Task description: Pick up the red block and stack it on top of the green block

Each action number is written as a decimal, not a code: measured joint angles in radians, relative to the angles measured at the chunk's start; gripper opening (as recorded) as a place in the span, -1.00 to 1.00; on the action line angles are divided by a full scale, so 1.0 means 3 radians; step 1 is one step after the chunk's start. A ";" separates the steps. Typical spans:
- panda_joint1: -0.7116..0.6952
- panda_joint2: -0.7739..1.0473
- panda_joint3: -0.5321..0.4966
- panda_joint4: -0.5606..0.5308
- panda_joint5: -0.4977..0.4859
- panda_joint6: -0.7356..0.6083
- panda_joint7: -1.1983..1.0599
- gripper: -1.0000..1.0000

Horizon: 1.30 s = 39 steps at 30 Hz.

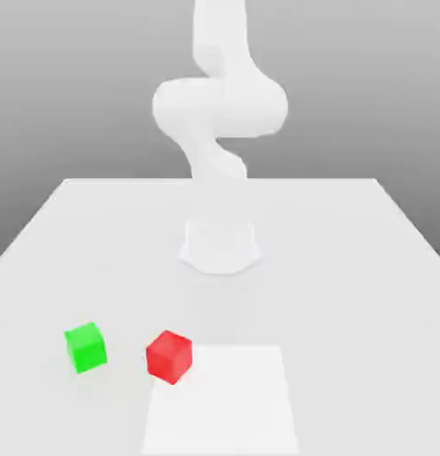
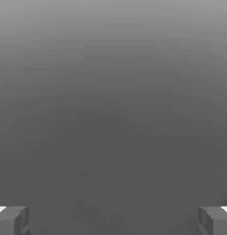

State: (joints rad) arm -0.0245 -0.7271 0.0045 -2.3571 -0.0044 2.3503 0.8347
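Note:
The red block (image 1: 169, 356) rests on the white table near its front, at the corner of a brighter square patch. The green block (image 1: 85, 347) sits on the table a short way toward the exterior view's left of it, the two apart. In the hand view my gripper (image 2: 113, 220) is open, its two grey fingertips (image 2: 12, 220) far apart with nothing between them, facing plain grey background.
The white table (image 1: 348, 267) spreads wide around the arm's round base (image 1: 220, 245), which stands at its middle. The arm's white links (image 1: 219, 107) rise above the base. A brighter white square (image 1: 224, 401) lies at the table's front.

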 joint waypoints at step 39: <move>-0.0613 0.2373 -0.0038 -0.1624 0.0012 0.1599 0.0942 -1.00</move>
State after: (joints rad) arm -0.2083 -0.0152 -0.0068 -2.8444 -0.0008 2.8301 1.1174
